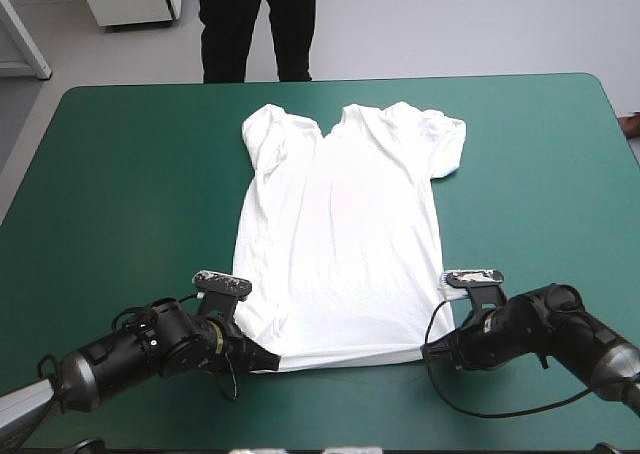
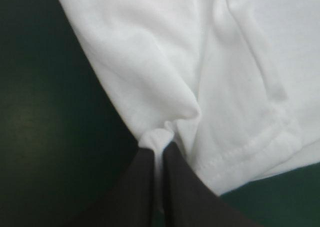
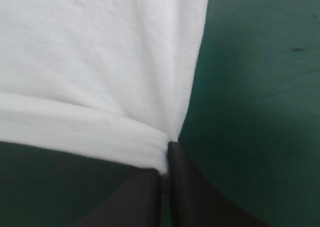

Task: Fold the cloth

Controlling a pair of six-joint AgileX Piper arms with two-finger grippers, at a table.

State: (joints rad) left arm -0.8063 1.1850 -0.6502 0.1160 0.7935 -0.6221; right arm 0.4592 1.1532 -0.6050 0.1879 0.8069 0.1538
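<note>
The white T-shirt (image 1: 340,224) lies spread flat in the middle of the teal-green table, collar toward the far edge and hem toward the near edge. My left gripper (image 1: 268,359) is at the hem's left corner, shut on a pinch of the T-shirt (image 2: 165,87) that puckers between its fingers (image 2: 142,187). My right gripper (image 1: 428,352) is at the hem's right corner, shut on the T-shirt (image 3: 100,62), whose hem is rolled up at the fingers (image 3: 187,192). Both hold the cloth low over the table.
The teal-green cover (image 1: 130,194) lies bare to the left and right of the T-shirt and in a narrow strip along the near edge. The right sleeve (image 1: 445,144) is slightly bunched near the far side.
</note>
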